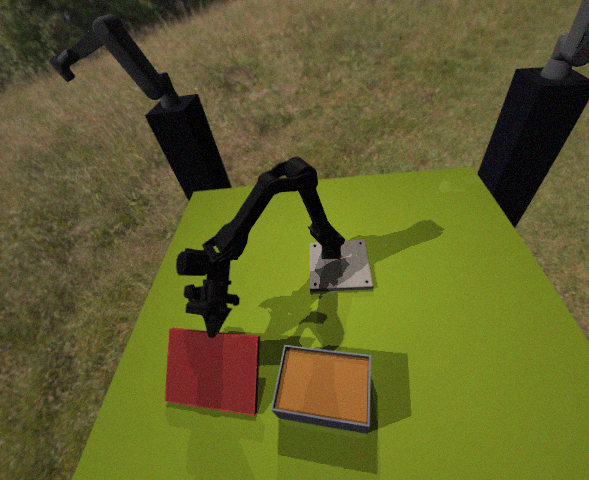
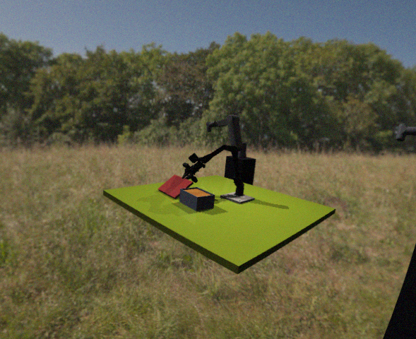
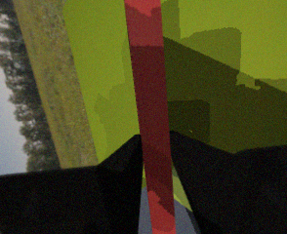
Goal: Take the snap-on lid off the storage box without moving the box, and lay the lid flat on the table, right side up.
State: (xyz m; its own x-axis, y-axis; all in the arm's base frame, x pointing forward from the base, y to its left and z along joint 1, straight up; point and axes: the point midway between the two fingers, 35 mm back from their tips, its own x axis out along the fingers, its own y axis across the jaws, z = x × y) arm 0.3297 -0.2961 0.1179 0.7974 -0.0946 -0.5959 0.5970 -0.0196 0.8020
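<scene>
Two dark posts [image 1: 185, 139] [image 1: 540, 124] w/ grey-black arms on top stand at the table's far edge, upper L and upper R of the top view. Neither is btwn the lid and the box. Also around: grass field [image 1: 335, 93] [image 2: 91, 255] on all sides, 1 line of trees [image 2: 292, 91] behind in the ext. view, 1 grey base plate [image 1: 353, 276] [image 2: 249, 199] w/ the working arm [image 1: 247, 217] [image 2: 215, 152] rising from it, mid-frame in the top view.

Closest thing to the lid is the storage box [image 1: 321, 424] [image 2: 190, 200]: just to its R, lower centre of the top view, open, orange inside, dark blue-grey walls, standing on the green table [image 1: 465, 335] [image 2: 236, 233].

Red lid [image 1: 211, 372] [image 2: 174, 186] [image 3: 150, 88] is off the box, lower L of the top view; in the ext. view it's L of centre, tilted, not flat. Can't tell if its low edge touches the table.

Gripper [image 1: 211, 333] [image 2: 183, 176] [image 3: 154, 138] is clamped on the lid's edge, 1 finger each side, w/ the red strip running btwn them, top to bottom of the wrist view.

Count: 1 lid, 1 box, 1 table, 1 base plate, 1 gripper, 2 posts.
</scene>
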